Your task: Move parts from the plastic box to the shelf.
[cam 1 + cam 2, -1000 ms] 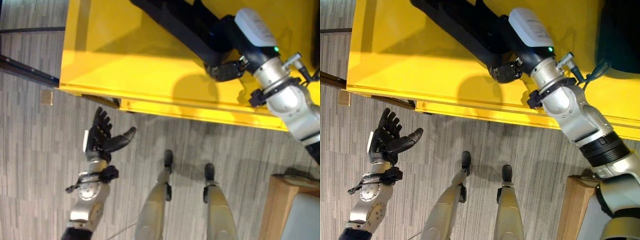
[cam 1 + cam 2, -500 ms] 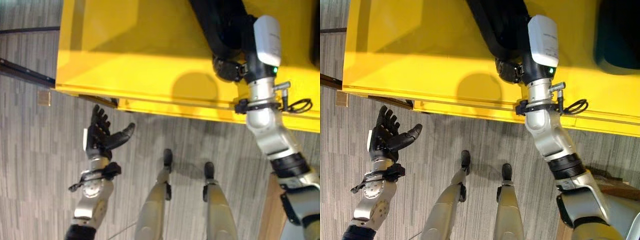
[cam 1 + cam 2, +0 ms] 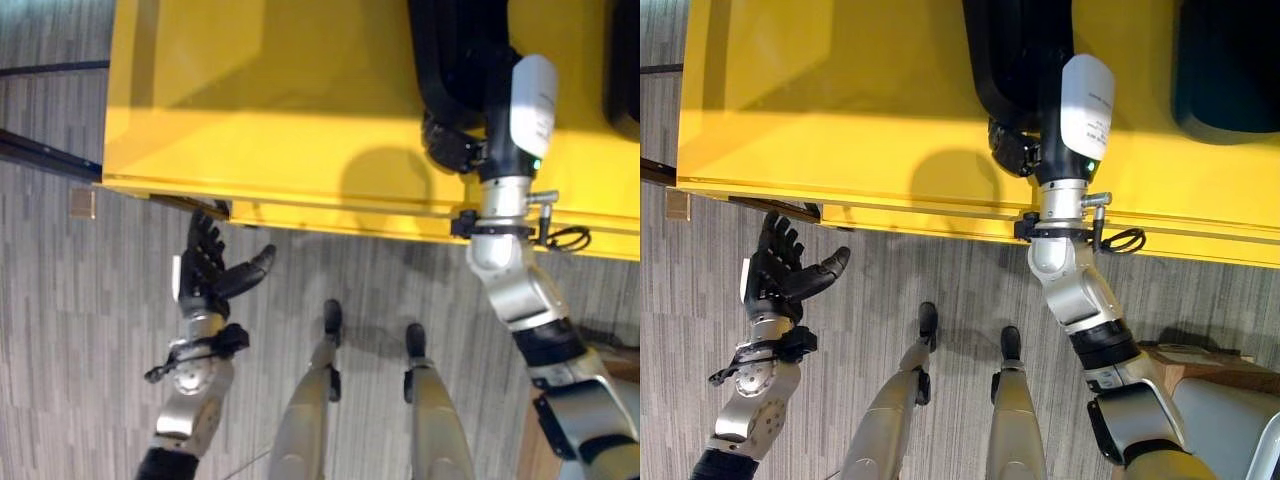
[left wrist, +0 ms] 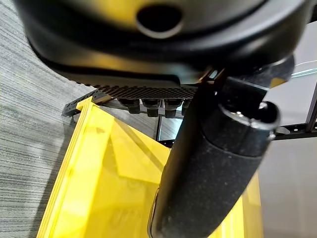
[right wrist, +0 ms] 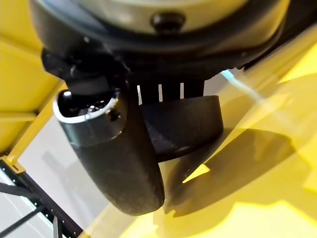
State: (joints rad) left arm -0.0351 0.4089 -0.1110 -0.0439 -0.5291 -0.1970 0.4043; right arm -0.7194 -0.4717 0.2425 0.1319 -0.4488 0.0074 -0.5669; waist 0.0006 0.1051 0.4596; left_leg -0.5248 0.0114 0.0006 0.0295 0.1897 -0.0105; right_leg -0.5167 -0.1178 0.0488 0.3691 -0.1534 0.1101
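Right hand (image 5: 119,163) gripping black part (image 5: 183,124) (curved edge) — over yellow shelf (image 5: 257,198)

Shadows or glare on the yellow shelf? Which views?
Left eye view: a bright band crosses the near part of the yellow shelf, with a soft round shadow beside the right hand. Right wrist view: the black part in that hand throws a dark, hard-edged shadow on the yellow. Left wrist view: pale reflections on the shelf.
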